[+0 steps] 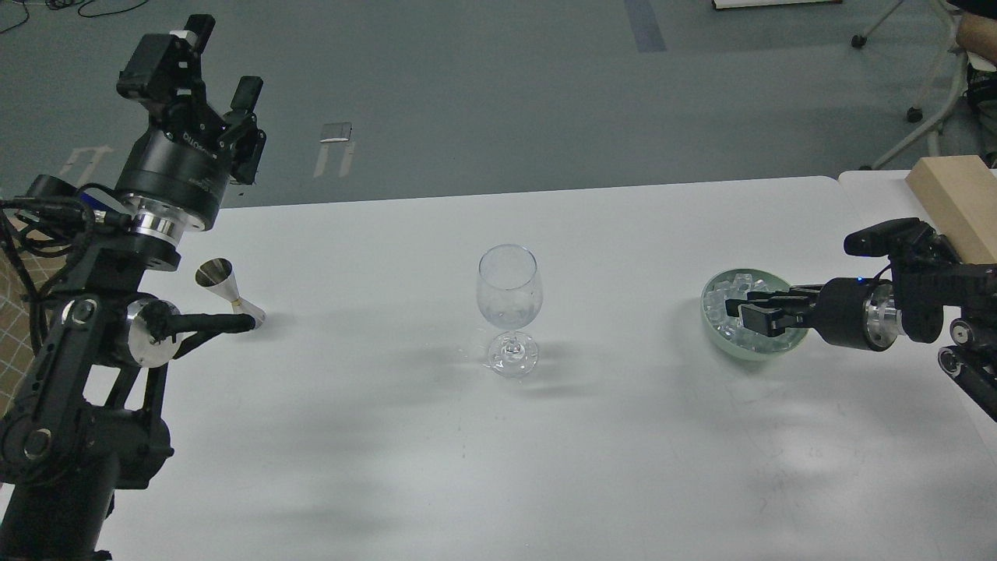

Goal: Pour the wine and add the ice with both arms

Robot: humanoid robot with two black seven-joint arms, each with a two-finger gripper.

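A clear stemmed wine glass point(509, 296) stands upright at the table's middle. A pale green bowl point(754, 350) at the right holds many small clear ice cubes point(732, 285). My right gripper point(744, 312) reaches in from the right and hovers low over the bowl, its fingertips among or just above the cubes. Its dark fingers lie close together, and I cannot tell whether they hold a cube. My left gripper point(216, 66) is raised high at the far left, open and empty. A small metal jigger point(226, 288) stands upright on the table below the left arm.
A light wooden block point(954, 204) sits at the right edge behind my right arm. The white table point(498, 452) has its far edge just behind the glass area. Chair legs point(911, 109) stand on the floor at the back right.
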